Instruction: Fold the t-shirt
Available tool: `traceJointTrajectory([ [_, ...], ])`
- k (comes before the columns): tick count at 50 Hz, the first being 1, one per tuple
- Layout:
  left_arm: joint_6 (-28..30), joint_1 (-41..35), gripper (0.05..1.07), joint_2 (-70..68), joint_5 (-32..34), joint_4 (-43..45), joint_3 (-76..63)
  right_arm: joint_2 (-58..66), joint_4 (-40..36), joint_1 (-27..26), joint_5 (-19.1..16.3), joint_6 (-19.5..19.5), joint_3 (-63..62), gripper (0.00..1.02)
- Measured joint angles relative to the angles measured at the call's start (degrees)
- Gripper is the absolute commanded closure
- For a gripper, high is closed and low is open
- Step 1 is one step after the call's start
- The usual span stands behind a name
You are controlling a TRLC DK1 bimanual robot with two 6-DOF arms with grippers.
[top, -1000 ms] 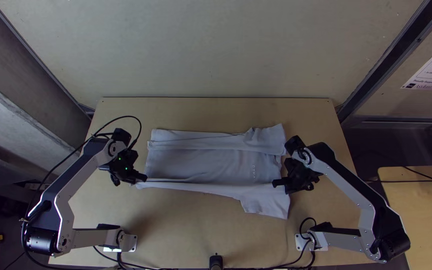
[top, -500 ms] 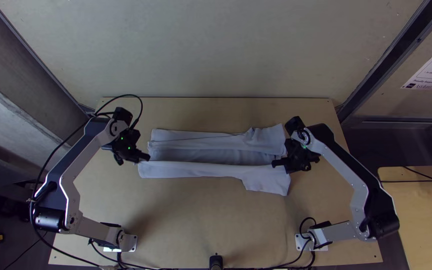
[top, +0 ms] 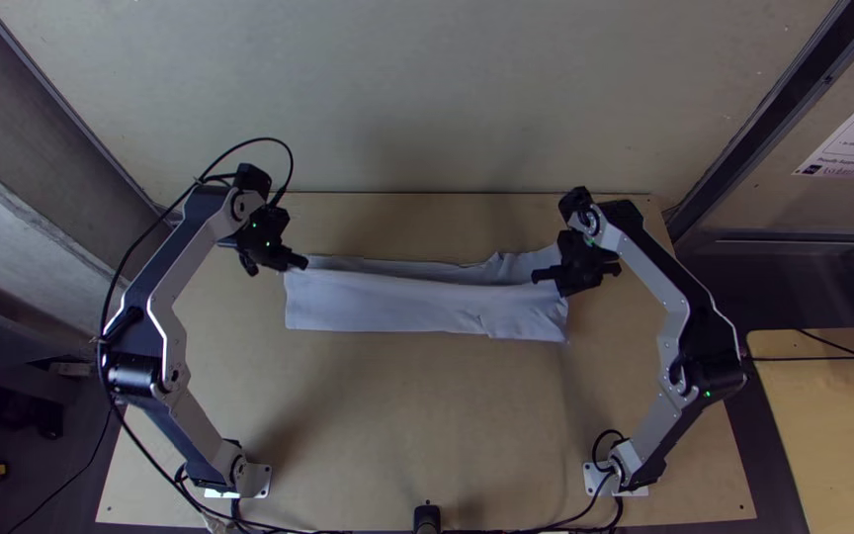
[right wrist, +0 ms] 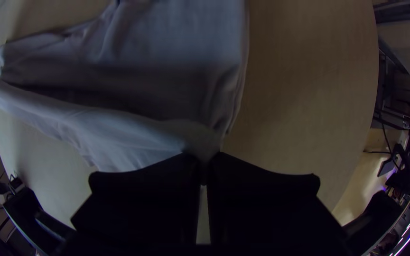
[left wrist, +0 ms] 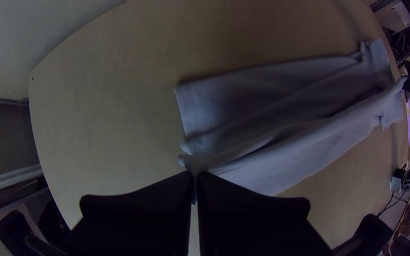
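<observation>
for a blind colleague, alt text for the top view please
A robot's left hand and right hand grip opposite ends of one edge of a pale t-shirt, holding up a long flap; the rest lies behind it on a light wooden table.

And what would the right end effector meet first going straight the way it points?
Beyond the bit the right end effector pinches, probably the part of the t-shirt lying on the table, though depth is unclear.

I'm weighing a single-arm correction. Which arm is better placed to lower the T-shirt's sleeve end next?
Right, I'd judge: the right gripper pinches the raised cloth at the sleeve end of the T-shirt, while the left gripper holds the opposite end.
</observation>
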Motion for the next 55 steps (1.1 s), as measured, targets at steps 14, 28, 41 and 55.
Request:
traceJointTrajectory([
  [14,1.5,1.0,1.03,8.8,0.0,0.0,7.9,11.0,-0.2,-1.1,0.3,-0.9,12.1,0.94],
  [28,1.2,2.0,0.1,14.2,-0.8,-1.4,11.6,21.3,-5.9,-1.8,2.7,-1.0,25.8,0.03],
  [41,-1.0,5.3,0.1,13.4,10.8,-1.6,13.4,20.0,-6.1,-4.2,3.3,2.8,32.9,0.03],
  [55,-3.3,14.2,0.1,11.7,26.2,-1.8,11.2,11.1,-6.3,-6.6,3.3,4.1,33.8,0.03],
])
